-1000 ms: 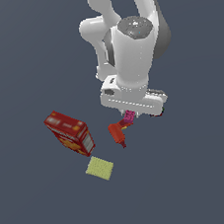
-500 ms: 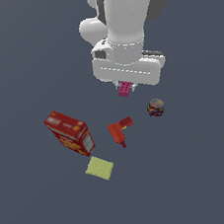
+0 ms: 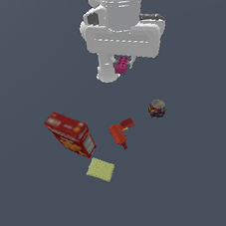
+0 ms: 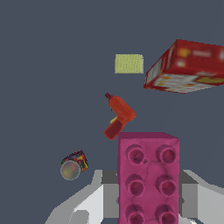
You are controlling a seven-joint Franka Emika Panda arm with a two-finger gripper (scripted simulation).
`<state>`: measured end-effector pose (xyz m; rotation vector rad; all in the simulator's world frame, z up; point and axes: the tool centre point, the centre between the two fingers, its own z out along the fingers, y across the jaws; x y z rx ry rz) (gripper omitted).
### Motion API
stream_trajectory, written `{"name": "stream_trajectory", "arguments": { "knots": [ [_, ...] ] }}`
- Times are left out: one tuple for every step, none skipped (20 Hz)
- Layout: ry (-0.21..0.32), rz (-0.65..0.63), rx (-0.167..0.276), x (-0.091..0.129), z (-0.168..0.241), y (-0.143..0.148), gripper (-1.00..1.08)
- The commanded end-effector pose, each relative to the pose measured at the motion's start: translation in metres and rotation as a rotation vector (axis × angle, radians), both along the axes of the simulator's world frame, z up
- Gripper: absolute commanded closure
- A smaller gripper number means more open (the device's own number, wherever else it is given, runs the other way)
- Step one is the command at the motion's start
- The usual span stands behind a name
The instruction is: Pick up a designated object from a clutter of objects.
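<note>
The magenta-pink studded brick (image 3: 122,65) hangs under the white hand of my gripper (image 3: 124,67), high above the grey floor. In the wrist view the brick (image 4: 148,177) fills the near part of the picture, held between the grey fingers (image 4: 109,192). The gripper is shut on it. Far below lie the red toy drill (image 3: 121,132), the red cracker box (image 3: 70,134), the pale yellow square pad (image 3: 101,169) and the small multicoloured can (image 3: 157,109). The fingertips are mostly hidden by the hand in the exterior view.
The drill (image 4: 118,116), box (image 4: 187,68), pad (image 4: 129,64) and can (image 4: 73,165) also show in the wrist view, well below the brick. All lie apart from one another on the flat grey floor (image 3: 203,174).
The gripper has risen steadily with the brick in it, well away from the drill. The can, once hidden by the hand, now shows. The other objects have not moved.
</note>
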<state>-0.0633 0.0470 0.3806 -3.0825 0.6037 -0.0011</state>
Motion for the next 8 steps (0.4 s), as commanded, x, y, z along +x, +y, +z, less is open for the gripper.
{"name": "stream_trajectory", "arguments": {
  "knots": [
    [0.001,0.0,0.0,-0.006,0.011,-0.001,1.08],
    [0.001,0.0,0.0,-0.007,0.014,-0.002,1.08],
    [0.001,0.0,0.0,-0.008,0.017,-0.002,1.08],
    [0.001,0.0,0.0,-0.009,0.019,-0.002,1.08],
    [0.001,0.0,0.0,-0.009,0.021,-0.002,1.08],
    [0.001,0.0,0.0,-0.01,0.022,-0.002,1.08],
    [0.001,0.0,0.0,-0.01,0.022,-0.002,1.08],
    [0.001,0.0,0.0,-0.01,0.023,-0.002,1.08]
  ]
}}
